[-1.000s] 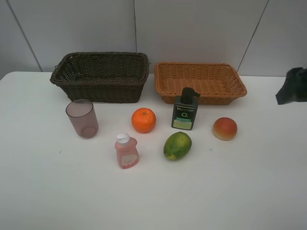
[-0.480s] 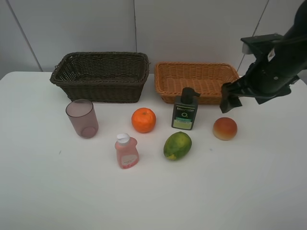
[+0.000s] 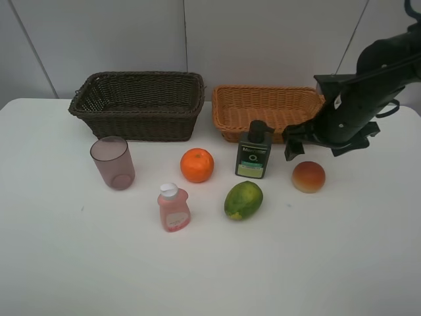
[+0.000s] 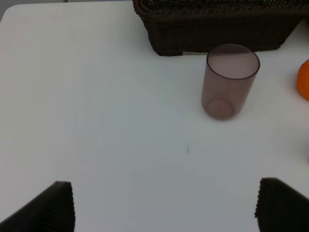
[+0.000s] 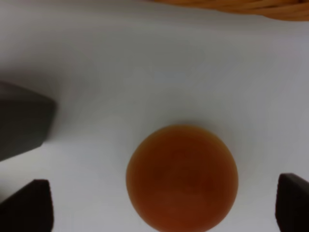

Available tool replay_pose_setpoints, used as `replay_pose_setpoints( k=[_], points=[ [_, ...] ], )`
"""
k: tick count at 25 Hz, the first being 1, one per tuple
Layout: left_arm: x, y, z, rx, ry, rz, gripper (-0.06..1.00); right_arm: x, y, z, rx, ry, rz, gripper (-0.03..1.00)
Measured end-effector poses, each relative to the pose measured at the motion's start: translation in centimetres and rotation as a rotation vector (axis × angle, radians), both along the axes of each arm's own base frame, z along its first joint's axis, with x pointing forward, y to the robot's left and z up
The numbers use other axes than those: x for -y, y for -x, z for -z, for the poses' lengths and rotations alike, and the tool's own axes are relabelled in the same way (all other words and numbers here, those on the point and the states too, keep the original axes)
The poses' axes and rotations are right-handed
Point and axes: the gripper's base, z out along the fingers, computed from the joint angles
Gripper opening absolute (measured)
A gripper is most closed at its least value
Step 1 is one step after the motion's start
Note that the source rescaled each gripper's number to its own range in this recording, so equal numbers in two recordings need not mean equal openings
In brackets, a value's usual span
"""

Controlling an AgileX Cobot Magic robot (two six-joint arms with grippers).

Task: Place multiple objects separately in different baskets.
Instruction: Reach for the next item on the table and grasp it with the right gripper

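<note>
First pick, I judge: the right pincer (image 5: 159, 205), spread wide and empty, hangs over the round red-yellow fruit (image 3: 308, 176), which lies on the white table (image 3: 329, 263) just before the shallow orange-tan wicker basket (image 3: 270, 88). Next it should descend, straddle the fruit and clench. The left pincer (image 4: 164, 203) is likewise released.

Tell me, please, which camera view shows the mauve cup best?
The left wrist view: the mauve cup is large, sharp and whole there, standing upright near the dark brown basket. The exterior high view shows it whole too, only smaller. The right wrist view does not show it.
</note>
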Motion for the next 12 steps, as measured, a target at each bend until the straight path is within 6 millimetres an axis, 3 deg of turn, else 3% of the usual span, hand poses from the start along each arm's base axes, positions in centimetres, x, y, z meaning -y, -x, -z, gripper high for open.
replay_pose_setpoints(
  k=[12],
  points=[
    [0.0,0.0,0.0,0.0,0.0,0.0,0.97,1.4,-1.2,2.9,-0.031,0.019,0.038,1.0]
  ],
)
